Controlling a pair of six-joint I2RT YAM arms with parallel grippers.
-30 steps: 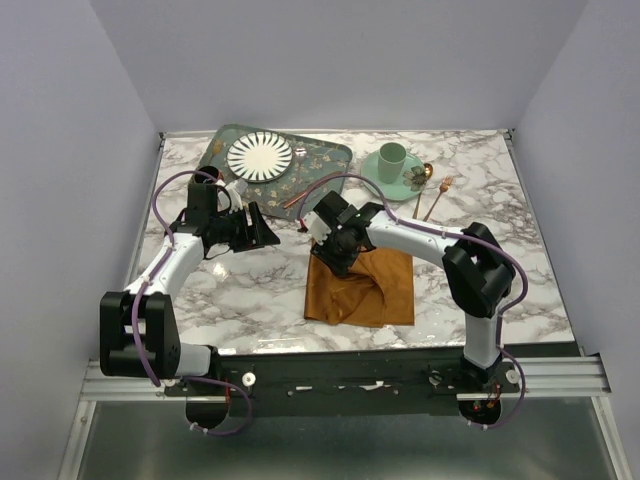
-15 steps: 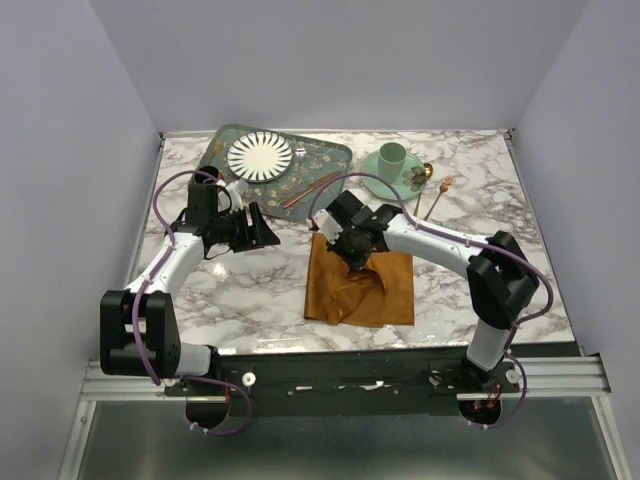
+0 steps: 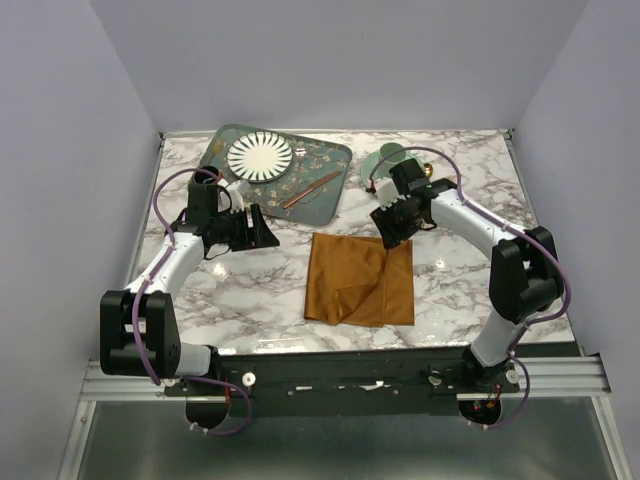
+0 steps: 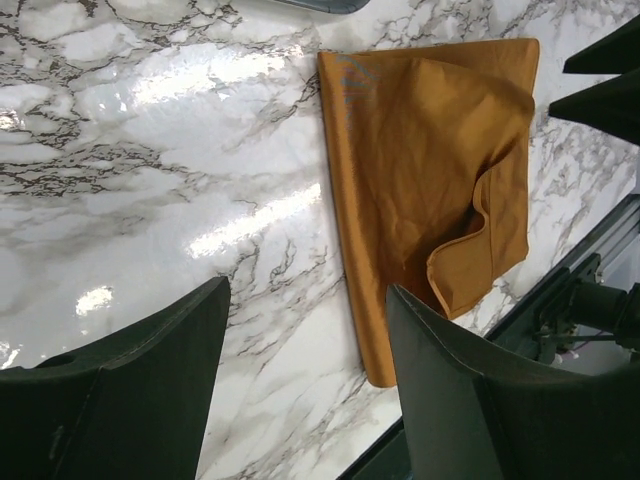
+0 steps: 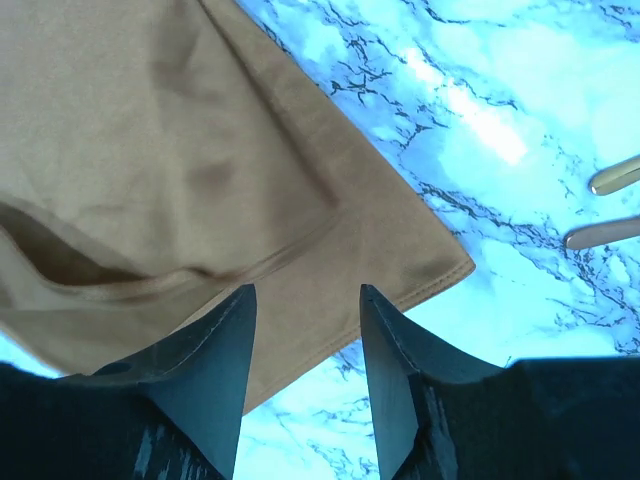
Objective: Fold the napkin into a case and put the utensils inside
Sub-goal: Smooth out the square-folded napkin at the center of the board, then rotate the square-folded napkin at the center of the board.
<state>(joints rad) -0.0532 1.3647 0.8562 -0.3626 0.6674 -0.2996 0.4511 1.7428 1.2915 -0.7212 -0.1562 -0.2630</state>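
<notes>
1. Both sets of jaws stand apart and empty. The left gripper [image 3: 268,230] hovers spread wide over bare marble, left of the cloth. The right gripper [image 3: 392,232] has just let go and swung off the cloth's middle to hang above its far right corner, fingers parted with nothing between them.
2. The white marble table [image 3: 250,290] carries everything.
3. The rust-orange square cloth napkin [image 3: 355,285] lies near the middle of the near edge. A second ago it was bunched under the right gripper. Now it lies flatter, with one loose flap folded over and curling on its right half. By my reading it is only a rough first fold, and there is no narrow case yet.
4. The patterned green tray [image 3: 322,160] sits at the far edge, left of centre, and has not been disturbed.
5. A straight copper-gold knife-like piece [image 3: 312,189] rests on that tray.
6. Two slim copper-gold handles [image 5: 612,176] lie on the marble just beyond the napkin's corner. None of the utensils has been picked up, so they will probably wait until the folding is finished.
</notes>
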